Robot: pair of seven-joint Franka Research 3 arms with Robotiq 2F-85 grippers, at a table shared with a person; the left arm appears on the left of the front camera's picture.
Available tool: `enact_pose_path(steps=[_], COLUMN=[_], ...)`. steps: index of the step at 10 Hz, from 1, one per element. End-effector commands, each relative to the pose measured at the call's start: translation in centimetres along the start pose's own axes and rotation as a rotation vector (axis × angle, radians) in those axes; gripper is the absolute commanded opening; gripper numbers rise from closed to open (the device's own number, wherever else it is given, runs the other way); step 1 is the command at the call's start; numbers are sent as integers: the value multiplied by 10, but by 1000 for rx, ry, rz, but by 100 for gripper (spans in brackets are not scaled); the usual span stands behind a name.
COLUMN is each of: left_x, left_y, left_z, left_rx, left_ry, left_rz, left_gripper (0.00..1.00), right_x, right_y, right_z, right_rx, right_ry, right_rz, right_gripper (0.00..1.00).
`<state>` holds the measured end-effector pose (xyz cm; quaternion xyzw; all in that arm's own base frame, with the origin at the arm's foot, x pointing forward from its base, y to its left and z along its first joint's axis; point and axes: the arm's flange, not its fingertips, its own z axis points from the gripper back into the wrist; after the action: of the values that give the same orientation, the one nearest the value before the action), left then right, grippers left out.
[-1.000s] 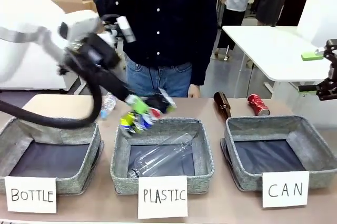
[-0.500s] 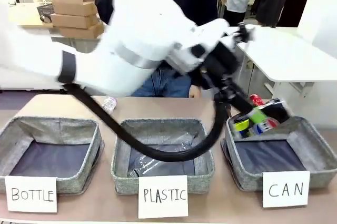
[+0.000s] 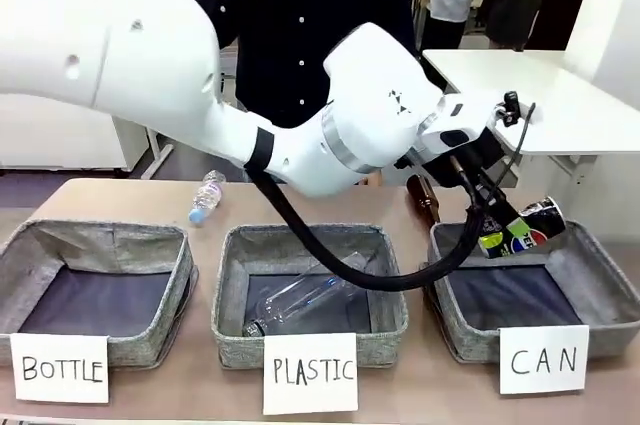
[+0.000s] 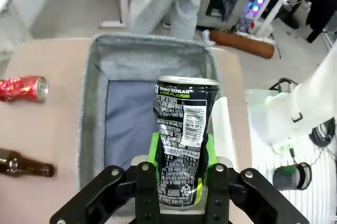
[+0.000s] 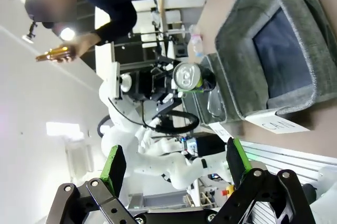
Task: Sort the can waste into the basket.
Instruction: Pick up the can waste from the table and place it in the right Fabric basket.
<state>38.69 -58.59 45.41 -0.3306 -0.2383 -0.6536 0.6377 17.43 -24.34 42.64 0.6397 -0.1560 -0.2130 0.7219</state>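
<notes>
Left pincer point(image 3: 496, 228) clamped on the black can point(image 3: 530, 226), tilted over the near side of the CAN basket point(image 3: 602, 270), so I'd nudge it in toward the basket's middle and drop lower before letting go, or it may bounce out onto the counter point(image 3: 110, 200).

Glossy black metal can point(image 4: 185, 124), matt grey woven-cloth basket point(image 4: 152, 54)

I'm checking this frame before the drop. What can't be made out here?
Front view: the left arm covers part of the brown bottle and the table behind the basket.
Left wrist view: the black can, gripped by the left claw, hides part of the basket floor.
Right wrist view: the picture's edge cuts off the basket.
</notes>
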Motion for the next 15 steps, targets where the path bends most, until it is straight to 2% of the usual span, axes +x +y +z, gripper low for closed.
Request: enact_pose_path(steps=[1,2,3,4,5,7,8,9,10,11,13,14,15], left_x=[16,15,9,3,-2,-11,-17,-27,-49,-75,-130,-142,-169], left_y=[-7,-8,-9,-8,-8,-11,-11,-14,-22,-26,-35,-37,-43], left_z=[11,10,4,0,1,4,11,27,58,95,170,214,262], left_rx=[-21,-37,-30,-27,-35,-32,-40,-61,-131,-113,-156,-187,-207], left_ry=[31,55,62,76,74,67,73,117,164,158,103,22,-79], left_rz=[34,43,37,43,46,48,102,217,321,430,632,726,789], left_gripper=[36,94,94,100,97,100,100,100,100,100,100,100,100], right_x=[0,0,0,0,0,0,0,0,1,12,32,35,33], right_y=[13,13,13,13,13,13,13,7,16,24,46,62,72], right_z=[-4,-4,-4,-4,-4,-4,-4,-4,-21,-46,-110,-157,-198], right_rx=[-15,-15,-15,-15,-15,-15,-15,-18,-27,-24,-18,-37,-69], right_ry=[-12,-12,-12,-12,-12,-12,-12,9,53,106,243,357,451], right_rz=[1,1,1,1,1,1,1,18,37,56,119,168,206], right_gripper=[100,100,100,100,100,100,100,100,100,100,100,100,100])
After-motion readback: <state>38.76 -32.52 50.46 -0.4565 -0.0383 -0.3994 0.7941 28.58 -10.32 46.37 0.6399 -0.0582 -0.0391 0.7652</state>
